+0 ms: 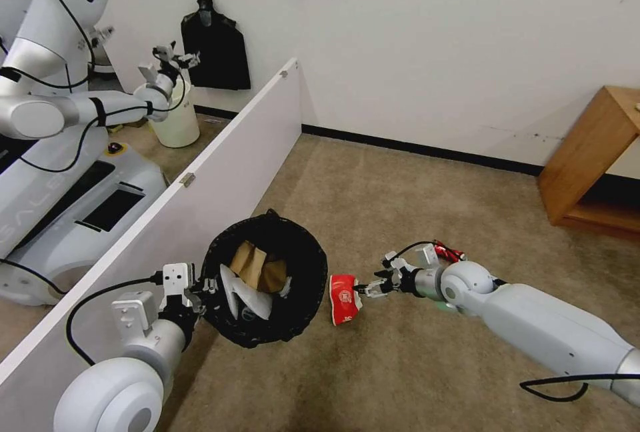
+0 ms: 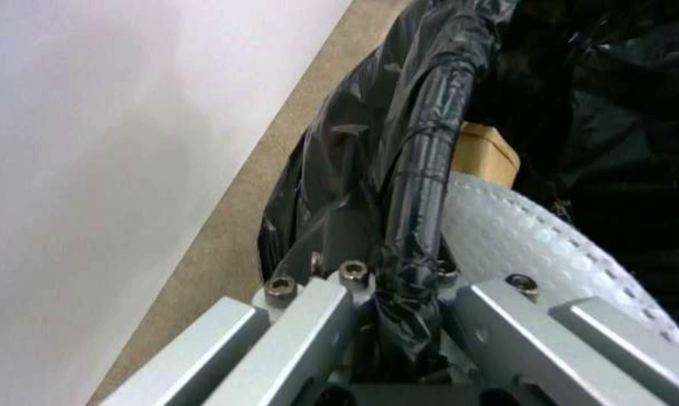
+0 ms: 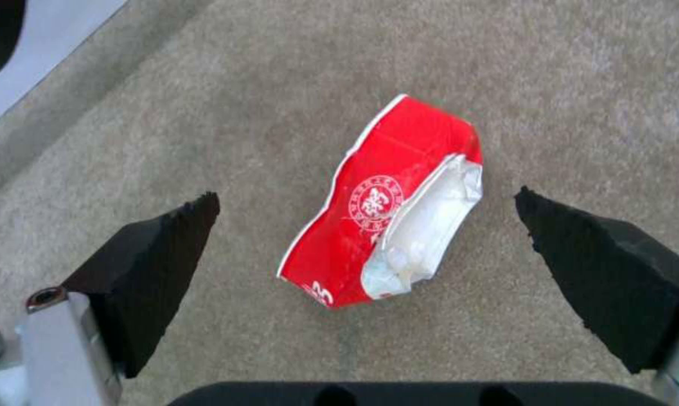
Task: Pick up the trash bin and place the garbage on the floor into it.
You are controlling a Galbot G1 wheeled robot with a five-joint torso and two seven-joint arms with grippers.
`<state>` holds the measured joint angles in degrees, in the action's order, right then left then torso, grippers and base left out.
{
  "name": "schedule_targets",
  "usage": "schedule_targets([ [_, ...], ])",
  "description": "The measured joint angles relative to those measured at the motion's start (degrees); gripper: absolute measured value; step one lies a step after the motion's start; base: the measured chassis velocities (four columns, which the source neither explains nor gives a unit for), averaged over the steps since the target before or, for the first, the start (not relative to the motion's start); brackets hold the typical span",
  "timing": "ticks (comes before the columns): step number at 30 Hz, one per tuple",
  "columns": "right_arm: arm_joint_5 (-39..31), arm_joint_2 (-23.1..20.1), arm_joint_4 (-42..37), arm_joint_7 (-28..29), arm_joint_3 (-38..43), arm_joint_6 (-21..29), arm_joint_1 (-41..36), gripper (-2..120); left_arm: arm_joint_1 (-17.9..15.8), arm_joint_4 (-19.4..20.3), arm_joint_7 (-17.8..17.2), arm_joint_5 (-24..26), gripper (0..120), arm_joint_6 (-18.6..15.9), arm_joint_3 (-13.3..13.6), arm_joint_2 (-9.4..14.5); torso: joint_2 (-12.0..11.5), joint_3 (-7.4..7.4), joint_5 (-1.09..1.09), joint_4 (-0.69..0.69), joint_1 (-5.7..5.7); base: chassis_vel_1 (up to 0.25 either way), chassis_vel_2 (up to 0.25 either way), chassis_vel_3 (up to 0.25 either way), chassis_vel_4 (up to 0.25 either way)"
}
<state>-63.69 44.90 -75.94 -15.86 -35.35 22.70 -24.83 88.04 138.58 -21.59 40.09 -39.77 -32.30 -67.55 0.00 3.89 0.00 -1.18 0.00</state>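
Head view high, looking down; wrist views close — left at trash bin, right at red carton.

The carton lies on the floor just right of the bin; a can lies farther right.

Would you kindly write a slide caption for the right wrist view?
Open right gripper poised over a crushed red paper carton lying on the beige carpet.

White wall — wooden shelf
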Motion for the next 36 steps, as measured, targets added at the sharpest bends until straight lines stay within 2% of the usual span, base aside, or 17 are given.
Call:
schedule_targets([
  [13,-4.0,2.3,2.6,1.8,-0.7,2.9,1.4,100,-0.5,0.0,0.0,0.8,0,0.1,-0.3,0.3,0.0,0.00,-0.01,0.00,0.00,0.000,0.000,0.000,0.000],
  [25,-11.1,4.9,4.8,7.9,-1.6,9.1,2.9,100,-1.9,-1.2,0.0,2.3,0,0.3,-0.1,0.4,0.0,0.00,0.00,0.00,0.00,0.000,0.000,0.000,0.000],
  [36,-13.9,6.6,8.4,11.6,-1.1,10.7,2.8,100,-3.2,-2.4,-0.2,3.6,0,0.4,0.2,1.1,0.0,0.00,0.00,0.00,0.00,0.000,0.000,0.000,0.000],
])
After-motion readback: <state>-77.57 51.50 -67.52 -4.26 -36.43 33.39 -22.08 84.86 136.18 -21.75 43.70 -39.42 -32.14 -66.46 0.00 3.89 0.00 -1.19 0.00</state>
